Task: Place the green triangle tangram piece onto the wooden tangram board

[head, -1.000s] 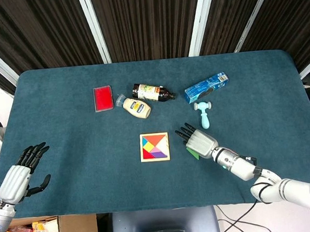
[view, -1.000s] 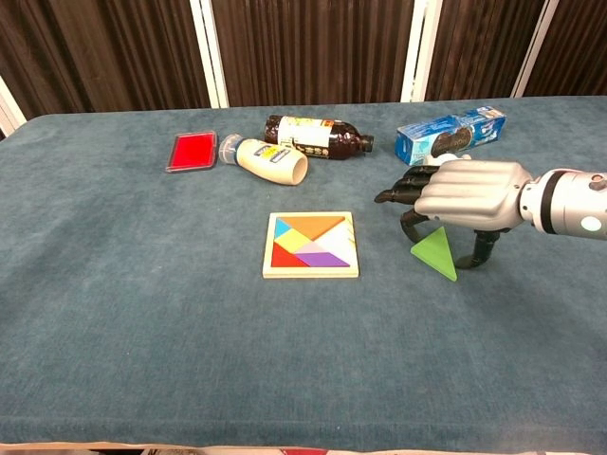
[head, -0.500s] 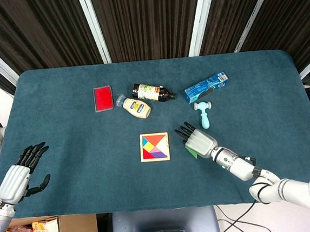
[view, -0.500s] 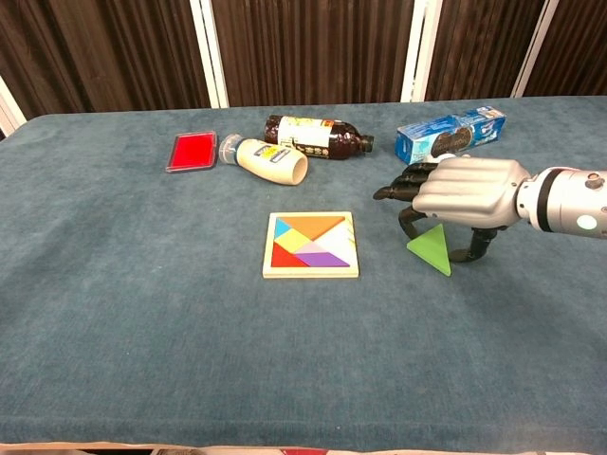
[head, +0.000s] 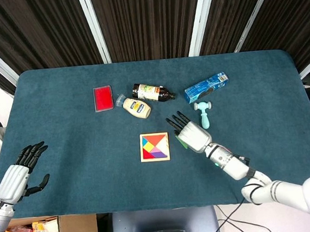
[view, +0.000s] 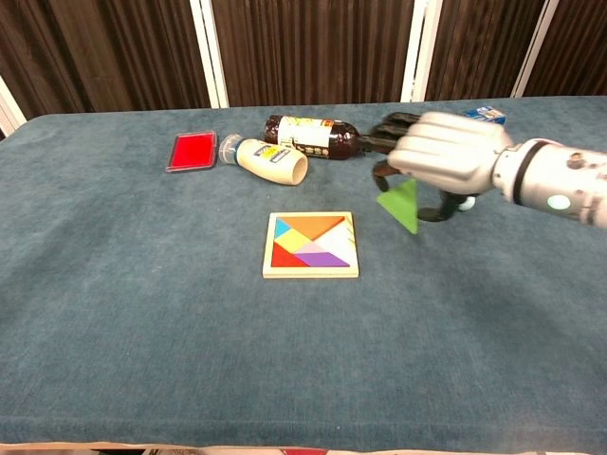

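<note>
Fingers [view: 394, 128] of right hand [view: 446, 156] pinch green triangle [view: 400, 204] | raised beside wooden tangram board [view: 311, 245] | left hand [head: 18, 177] spread, holding nothing

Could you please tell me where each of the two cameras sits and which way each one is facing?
Head view: high above the near edge, looking steeply down on the whole table; shows left hand and right hand with its arm.
Chest view: low at the near edge, looking across toward the curtains; only the right hand shows.
Shared: right hand, green triangle, tangram board.
</note>
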Robot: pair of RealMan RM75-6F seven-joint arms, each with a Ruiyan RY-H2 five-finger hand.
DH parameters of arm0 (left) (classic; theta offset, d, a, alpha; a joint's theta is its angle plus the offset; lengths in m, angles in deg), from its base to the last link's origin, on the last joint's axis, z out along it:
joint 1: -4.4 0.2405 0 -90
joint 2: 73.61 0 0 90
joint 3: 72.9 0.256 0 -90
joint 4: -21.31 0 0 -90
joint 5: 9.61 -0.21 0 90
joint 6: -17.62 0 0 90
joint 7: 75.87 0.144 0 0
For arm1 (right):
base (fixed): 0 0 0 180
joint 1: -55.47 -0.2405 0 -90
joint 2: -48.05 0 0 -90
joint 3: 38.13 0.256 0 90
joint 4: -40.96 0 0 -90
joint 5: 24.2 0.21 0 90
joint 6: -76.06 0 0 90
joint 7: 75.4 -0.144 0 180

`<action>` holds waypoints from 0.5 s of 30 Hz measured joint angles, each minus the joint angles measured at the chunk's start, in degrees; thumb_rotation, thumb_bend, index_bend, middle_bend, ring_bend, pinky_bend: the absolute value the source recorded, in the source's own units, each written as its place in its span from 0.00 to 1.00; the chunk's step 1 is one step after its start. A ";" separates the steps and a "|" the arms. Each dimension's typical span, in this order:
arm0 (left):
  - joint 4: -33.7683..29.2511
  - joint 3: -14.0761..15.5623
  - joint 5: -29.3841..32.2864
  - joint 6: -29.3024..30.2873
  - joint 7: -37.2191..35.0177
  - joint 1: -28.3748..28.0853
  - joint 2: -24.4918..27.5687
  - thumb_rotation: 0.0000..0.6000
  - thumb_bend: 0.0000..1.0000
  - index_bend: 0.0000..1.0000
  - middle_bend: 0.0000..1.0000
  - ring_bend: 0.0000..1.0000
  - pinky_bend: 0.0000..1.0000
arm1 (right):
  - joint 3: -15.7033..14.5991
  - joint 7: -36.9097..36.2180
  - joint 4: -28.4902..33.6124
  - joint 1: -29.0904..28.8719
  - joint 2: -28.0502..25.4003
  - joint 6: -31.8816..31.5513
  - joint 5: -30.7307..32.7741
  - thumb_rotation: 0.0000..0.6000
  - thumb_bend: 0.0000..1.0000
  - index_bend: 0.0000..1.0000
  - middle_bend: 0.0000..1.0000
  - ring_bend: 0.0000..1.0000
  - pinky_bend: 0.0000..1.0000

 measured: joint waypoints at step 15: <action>0.28 0.32 -0.90 1.48 -2.17 0.55 0.94 1.00 0.46 0.00 0.00 0.00 0.00 | 3.58 10.06 -8.71 -4.13 13.61 -0.29 3.50 1.00 0.44 0.59 0.00 0.00 0.00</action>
